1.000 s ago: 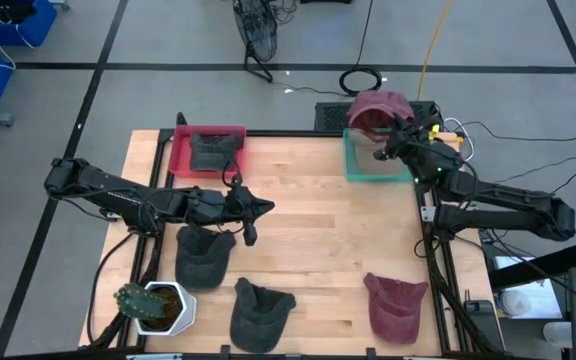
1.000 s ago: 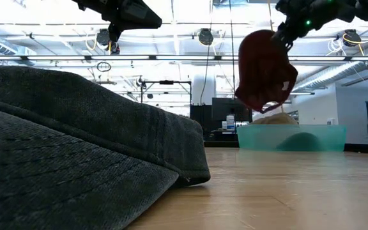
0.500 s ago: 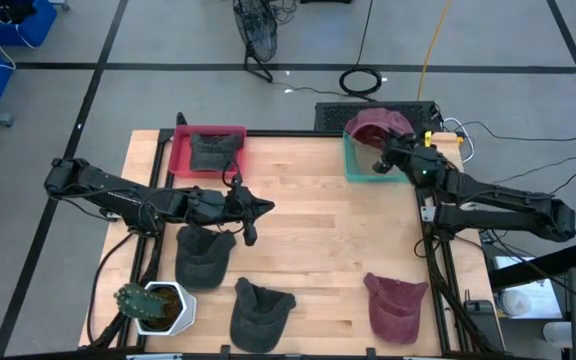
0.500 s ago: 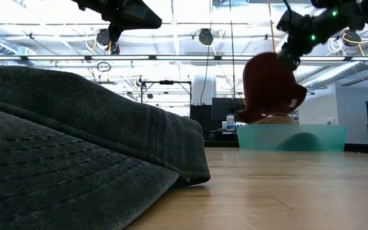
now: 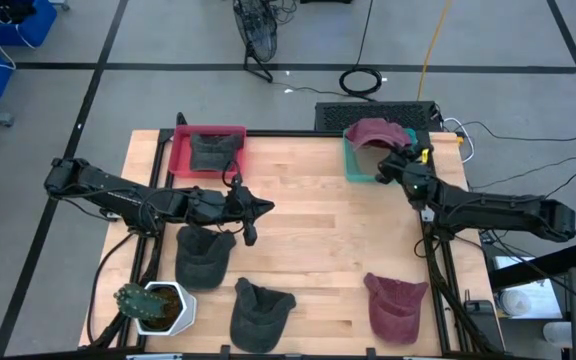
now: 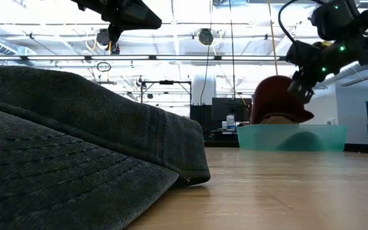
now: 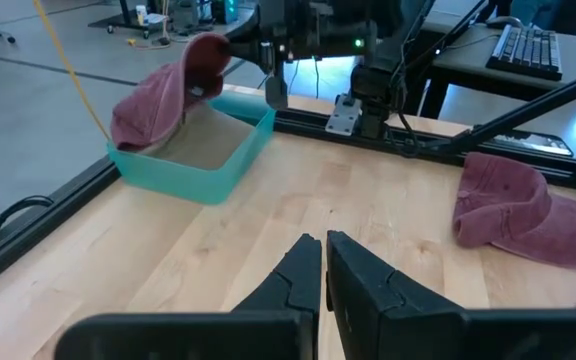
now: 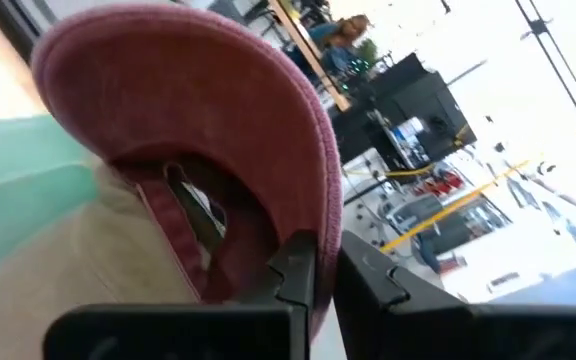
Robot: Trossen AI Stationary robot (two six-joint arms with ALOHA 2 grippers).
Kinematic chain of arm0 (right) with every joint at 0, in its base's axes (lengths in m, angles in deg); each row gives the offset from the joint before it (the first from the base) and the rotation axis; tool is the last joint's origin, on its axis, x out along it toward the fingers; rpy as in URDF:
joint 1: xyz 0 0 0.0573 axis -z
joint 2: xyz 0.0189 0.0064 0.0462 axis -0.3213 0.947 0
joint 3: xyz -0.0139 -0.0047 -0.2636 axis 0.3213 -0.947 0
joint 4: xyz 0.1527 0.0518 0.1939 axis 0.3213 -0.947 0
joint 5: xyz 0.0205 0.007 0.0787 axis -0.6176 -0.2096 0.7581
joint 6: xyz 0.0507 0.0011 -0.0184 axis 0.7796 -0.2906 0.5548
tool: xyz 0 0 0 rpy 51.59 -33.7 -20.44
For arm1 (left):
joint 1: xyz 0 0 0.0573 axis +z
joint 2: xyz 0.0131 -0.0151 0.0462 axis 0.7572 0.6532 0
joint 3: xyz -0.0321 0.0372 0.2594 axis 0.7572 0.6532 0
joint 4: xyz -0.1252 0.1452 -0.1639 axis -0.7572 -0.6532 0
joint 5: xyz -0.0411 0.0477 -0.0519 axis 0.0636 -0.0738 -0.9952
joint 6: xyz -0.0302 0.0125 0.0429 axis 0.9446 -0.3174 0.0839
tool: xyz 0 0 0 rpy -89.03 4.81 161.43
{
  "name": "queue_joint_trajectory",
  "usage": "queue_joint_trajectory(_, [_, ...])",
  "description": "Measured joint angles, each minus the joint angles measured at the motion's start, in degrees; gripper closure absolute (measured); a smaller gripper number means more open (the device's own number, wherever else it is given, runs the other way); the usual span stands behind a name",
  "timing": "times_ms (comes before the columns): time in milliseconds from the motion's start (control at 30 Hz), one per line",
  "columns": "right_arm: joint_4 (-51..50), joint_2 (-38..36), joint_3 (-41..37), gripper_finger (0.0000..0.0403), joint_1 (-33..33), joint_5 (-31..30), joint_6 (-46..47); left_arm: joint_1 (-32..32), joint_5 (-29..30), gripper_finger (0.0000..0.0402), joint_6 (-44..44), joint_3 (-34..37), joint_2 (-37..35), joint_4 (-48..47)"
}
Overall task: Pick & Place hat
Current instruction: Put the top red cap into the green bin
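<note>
The right gripper (image 8: 325, 262), fingers pinched together at the brim of the maroon hat (image 5: 372, 132), holds it draped over the teal bin (image 5: 353, 167), while the left wrist view shows the left gripper (image 7: 322, 262) closed empty.

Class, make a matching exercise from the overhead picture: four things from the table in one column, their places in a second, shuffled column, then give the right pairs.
Things:
1. dark red cap
2. grey cap
3. potted cactus
4. left hand

Places:
A. in the red bin
B. table's near left corner
C. over the green bin
D. above the middle of the table

Pairs: 1-C, 2-A, 3-B, 4-D
</note>
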Motion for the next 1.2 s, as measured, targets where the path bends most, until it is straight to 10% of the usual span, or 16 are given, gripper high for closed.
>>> queue_joint_trajectory(667, [1.82,0.00,-6.66,0.0367,-2.30,-0.50,13.53,0.00,0.02,0.0376,0.01,0.00,0.00,-0.01])
queue_joint_trajectory(1200, [7.31,-4.95,-6.22,0.0253,-25.28,-10.53,17.96,0.00,0.04,0.0376,1.49,0.00,0.00,-2.59])
